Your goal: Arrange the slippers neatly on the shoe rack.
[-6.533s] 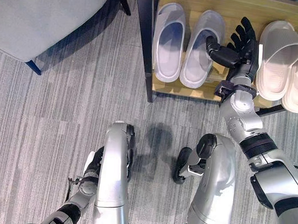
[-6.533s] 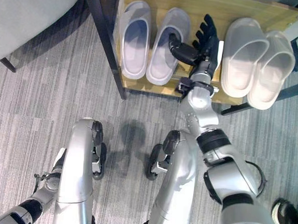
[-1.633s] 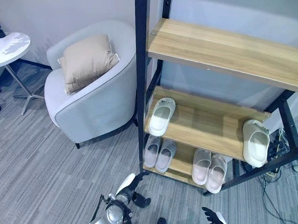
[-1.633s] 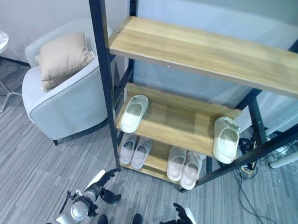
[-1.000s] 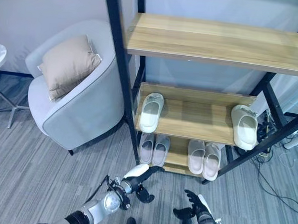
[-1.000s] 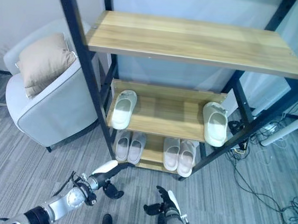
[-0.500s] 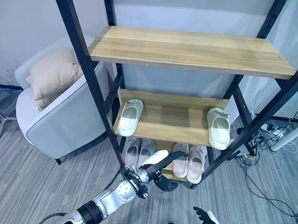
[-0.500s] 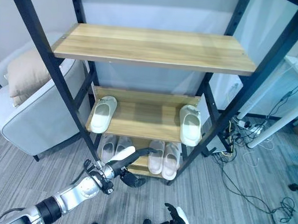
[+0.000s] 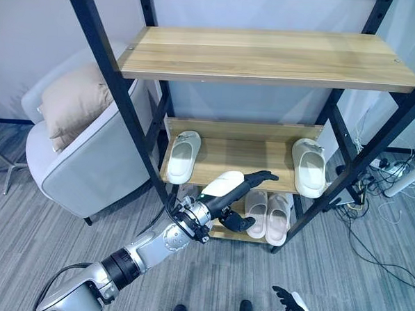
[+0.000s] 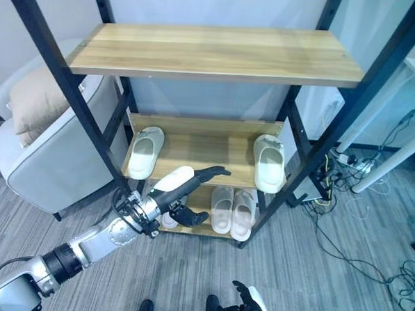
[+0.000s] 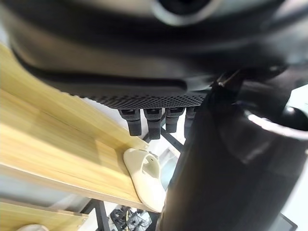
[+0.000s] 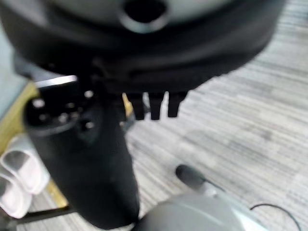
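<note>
Reaching forward with its fingers stretched straight and nothing held, the left hand [image 9: 244, 189] is seen in front of the shoe rack [image 9: 268, 55], at the level of the middle shelf [image 10: 204, 154]. Its fingertips [image 9: 270, 175] lie over that shelf's front edge, between the two single slippers kept there and touching neither. One cream slipper [image 9: 182, 155] sits well to the thumb-less side, at the shelf's left end — the other cream slipper [image 9: 309, 166] is set at the right end, beyond the fingertips, and is also caught past the fingers in the left wrist view [image 11: 144, 175]. On the bottom shelf, below the fingers, a pale pair [image 9: 268, 212] is placed side by side, toes away from the robot; a second pair [image 10: 166, 219] is mostly hidden behind the hand and wrist. The right hand [image 10: 245, 308] is held low over the grey carpet [image 9: 368, 275], fingers loosely spread and empty. A grey armchair [image 9: 89, 164] with a beige cushion [image 9: 72, 102] stands just beside the rack's left post.
</note>
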You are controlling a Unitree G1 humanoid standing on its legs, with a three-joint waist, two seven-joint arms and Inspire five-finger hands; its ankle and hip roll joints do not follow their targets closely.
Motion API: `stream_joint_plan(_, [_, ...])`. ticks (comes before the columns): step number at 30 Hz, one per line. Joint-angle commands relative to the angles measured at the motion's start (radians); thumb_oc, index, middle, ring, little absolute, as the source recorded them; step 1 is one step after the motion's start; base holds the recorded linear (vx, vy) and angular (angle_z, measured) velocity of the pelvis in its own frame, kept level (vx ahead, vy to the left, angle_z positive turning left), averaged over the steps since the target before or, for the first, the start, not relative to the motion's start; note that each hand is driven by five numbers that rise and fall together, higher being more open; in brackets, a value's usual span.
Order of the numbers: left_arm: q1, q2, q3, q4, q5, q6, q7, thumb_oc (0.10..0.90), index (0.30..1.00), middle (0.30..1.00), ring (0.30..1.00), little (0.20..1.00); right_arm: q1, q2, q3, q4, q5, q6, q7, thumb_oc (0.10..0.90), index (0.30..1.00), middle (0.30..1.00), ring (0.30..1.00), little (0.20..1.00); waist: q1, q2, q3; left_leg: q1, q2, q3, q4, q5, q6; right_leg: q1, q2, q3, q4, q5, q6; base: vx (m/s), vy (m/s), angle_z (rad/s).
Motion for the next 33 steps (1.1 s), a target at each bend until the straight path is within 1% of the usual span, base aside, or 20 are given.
stream_joint_plan(1, [-0.141,-0.02,0.071,-0.082,0.003,-0.079,0.061,0.8,0.9,0.9,0.9,0.9,-0.031,-0.027,0.006,-0.071,-0.032,-0.023,-0.02,0.8,0.9,0.9,0.9,0.9,0.006,0.004,-0.005,-0.052,-0.062,0.047,0.02,-0.048,0.072,0.059,0.075,-0.021,0.12,-0.215,0.005,0.05,0.167,-0.23])
stream_joint_plan(3, [-0.148,-0.015,0.074,-0.09,0.004,-0.081,0.064,0.8,0.9,0.9,0.9,0.9,-0.045,-0.018,0.0,-0.068,-0.035,-0.015,-0.016,0.8,0.9,0.9,0.9,0.9,0.0,0.011,0.004,-0.038,-0.06,0.063,0.03,-0.062,0.079,0.018,0.054,-0.02,0.214,-0.218,0.033,0.05,0.08,-0.36])
stream_joint_plan(5, [-0.16,-0.019,0.077,-0.087,0.006,-0.08,0.067,0.8,0.9,0.9,0.9,0.9,-0.049,-0.013,-0.011,-0.067,-0.025,-0.014,-0.015,0.8,0.9,0.9,0.9,0.9,-0.012,0.022,0.011,-0.019,-0.052,0.072,0.033,-0.078,0.081,0.004,0.023,0.0,0.238,-0.214,0.047,0.05,-0.026,-0.29])
stream_joint_plan(7, [-0.171,-0.023,0.079,-0.079,0.006,-0.082,0.075,0.8,0.9,0.9,0.9,0.9,-0.043,-0.008,-0.019,-0.071,-0.021,-0.014,-0.014,0.8,0.9,0.9,0.9,0.9,-0.017,0.041,0.019,-0.015,-0.03,0.079,0.042,-0.084,0.076,-0.021,-0.009,0.022,0.226,-0.183,0.05,-0.01,-0.093,-0.32])
stream_joint_plan(9, [-0.152,-0.019,0.088,-0.078,0.005,-0.083,0.078,0.8,0.9,0.9,0.9,0.9,-0.044,-0.004,-0.012,-0.081,-0.039,-0.011,-0.01,0.8,0.9,0.9,0.9,0.9,-0.014,0.047,0.013,0.007,-0.01,0.083,0.042,-0.103,0.065,-0.014,-0.056,0.004,0.189,-0.164,0.057,0.04,-0.201,-0.2])
stream_joint_plan(11, [-0.138,-0.008,0.092,-0.084,0.002,-0.083,0.074,0.8,0.9,0.9,0.9,0.9,-0.049,-0.002,-0.006,-0.082,-0.045,-0.01,-0.006,0.8,0.9,0.9,0.9,0.9,-0.011,0.042,0.005,0.01,0.005,0.081,0.048,-0.101,0.053,-0.003,-0.077,-0.015,0.144,-0.132,0.061,0.04,-0.284,-0.16])
stream_joint_plan(12, [-0.13,-0.005,0.092,-0.083,0.0,-0.082,0.072,0.8,0.9,0.9,0.9,0.9,-0.049,0.0,-0.004,-0.082,-0.041,-0.012,-0.002,0.8,0.9,0.9,0.9,0.9,-0.011,0.037,0.001,0.018,0.013,0.076,0.047,-0.1,0.046,-0.005,-0.074,-0.008,0.133,-0.129,0.062,0.1,-0.442,-0.06])
stream_joint_plan(13, [-0.115,0.002,0.095,-0.078,-0.006,-0.082,0.07,0.8,0.9,0.9,0.9,0.9,-0.054,0.006,0.008,-0.069,-0.033,-0.012,0.001,0.8,0.9,0.9,0.9,0.9,-0.003,0.021,-0.014,0.016,0.024,0.069,0.051,-0.098,0.03,0.028,-0.061,0.001,0.078,-0.139,0.067,0.08,-0.338,0.0])
stream_joint_plan(14, [-0.114,0.003,0.095,-0.079,-0.006,-0.082,0.07,0.8,0.9,0.9,0.9,0.9,-0.054,0.006,0.008,-0.068,-0.033,-0.013,0.001,0.8,0.9,0.9,0.9,0.9,-0.004,0.021,-0.014,0.016,0.025,0.068,0.051,-0.098,0.03,0.03,-0.06,0.0,0.075,-0.138,0.067,0.05,-0.343,0.03])
stream_joint_plan(16, [-0.112,-0.002,0.096,-0.068,0.006,-0.07,0.07,0.8,0.9,0.9,0.9,0.9,-0.068,0.007,0.039,-0.05,-0.037,-0.009,0.011,0.8,0.9,0.9,0.9,0.9,0.007,0.015,-0.02,0.008,0.063,0.053,0.051,-0.07,0.002,0.044,-0.028,-0.007,0.062,-0.153,0.056,0.0,-0.332,0.02])
stream_joint_plan(17, [-0.116,-0.007,0.097,-0.065,0.023,-0.068,0.075,0.8,0.9,0.9,0.9,0.9,-0.068,0.004,0.058,-0.055,-0.05,-0.012,0.014,0.8,0.9,0.9,0.9,0.9,0.006,0.019,-0.022,0.004,0.09,0.043,0.044,-0.05,-0.014,0.054,-0.007,-0.025,0.052,-0.164,0.044,-0.01,-0.486,0.15])
stream_joint_plan(18, [-0.118,-0.011,0.095,-0.066,0.049,-0.067,0.076,0.8,0.9,0.9,0.9,0.9,-0.062,-0.011,0.079,-0.071,-0.074,-0.019,0.018,0.8,0.9,0.9,0.9,0.9,0.008,0.021,-0.025,-0.004,0.128,0.039,0.039,-0.025,-0.034,0.079,0.027,-0.053,0.032,-0.19,0.02,-0.01,-0.356,0.19])
stream_joint_plan(20, [-0.119,-0.016,0.091,-0.065,0.063,-0.064,0.078,0.8,0.9,0.9,0.9,0.9,-0.061,-0.019,0.083,-0.068,-0.08,-0.021,0.012,0.8,0.9,0.9,0.9,0.9,0.008,0.021,-0.017,-0.018,0.143,0.039,0.052,-0.007,-0.04,0.092,0.041,-0.07,0.023,-0.197,0.009,-0.03,-0.276,0.34])
stream_joint_plan(21, [-0.126,-0.024,0.087,-0.059,0.081,-0.064,0.087,0.8,0.9,0.9,0.9,0.9,-0.063,-0.034,0.073,-0.064,-0.075,-0.022,0.002,0.8,0.9,0.9,0.9,0.9,0.001,0.018,-0.003,-0.045,0.147,0.077,0.084,0.004,-0.035,0.113,0.042,-0.111,0.015,-0.211,0.001,-0.09,-0.307,0.42])
stream_joint_plan(22, [-0.135,-0.024,0.086,-0.046,0.097,-0.061,0.088,0.8,0.9,0.9,0.9,0.9,-0.061,-0.043,0.062,-0.057,-0.067,-0.021,-0.004,0.8,0.9,0.9,0.9,0.9,0.011,0.019,0.008,-0.076,0.088,0.083,0.08,0.004,-0.014,0.111,0.048,-0.124,0.014,-0.211,-0.001,-0.07,-0.199,0.38])
stream_joint_plan(23, [-0.136,-0.025,0.085,-0.045,0.098,-0.061,0.089,0.8,0.9,0.9,0.9,0.9,-0.061,-0.043,0.061,-0.056,-0.067,-0.022,-0.004,0.8,0.9,0.9,0.9,0.9,0.01,0.017,0.007,-0.079,0.084,0.082,0.082,0.003,-0.012,0.11,0.045,-0.125,0.014,-0.212,0.001,-0.06,-0.089,0.47])
stream_joint_plan(24, [-0.141,-0.024,0.086,-0.044,0.109,-0.065,0.089,0.8,0.9,0.9,0.9,0.9,-0.056,-0.048,0.052,-0.055,-0.064,-0.026,-0.008,0.8,0.9,0.9,0.9,0.9,0.011,0.019,0.008,-0.098,0.054,0.077,0.074,0.002,-0.007,0.107,0.046,-0.126,0.014,-0.208,0.003,0.0,-0.017,0.39])
stream_joint_plan(25, [-0.15,-0.019,0.086,-0.038,0.112,-0.064,0.092,0.8,0.9,0.9,0.9,0.9,-0.054,-0.046,0.054,-0.049,-0.067,-0.023,-0.008,0.8,0.9,0.9,0.9,0.9,0.012,0.026,0.002,-0.09,0.043,0.071,0.034,-0.002,-0.008,0.102,0.049,-0.125,0.014,-0.204,0.005,0.01,-0.022,0.3])
stream_joint_plan(28, [-0.167,-0.011,0.082,0.009,0.15,-0.049,0.117,0.8,0.9,0.9,0.9,0.9,-0.043,-0.05,0.054,-0.053,-0.078,-0.022,-0.012,0.8,0.9,0.9,0.9,0.9,0.013,0.042,-0.004,-0.103,0.024,0.032,0.005,0.019,-0.006,0.093,0.056,-0.126,0.014,-0.202,0.003,0.04,0.018,0.1])
stream_joint_plan(33, [-0.224,0.004,0.077,0.062,0.19,-0.031,0.156,0.8,0.9,0.9,0.9,0.9,-0.043,-0.027,0.043,-0.028,-0.045,-0.026,-0.022,0.8,0.9,0.9,0.9,0.9,0.006,0.057,-0.026,-0.101,0.023,0.047,0.004,0.019,-0.009,0.078,0.06,-0.122,0.014,-0.193,0.007,0.04,0.052,0.0])
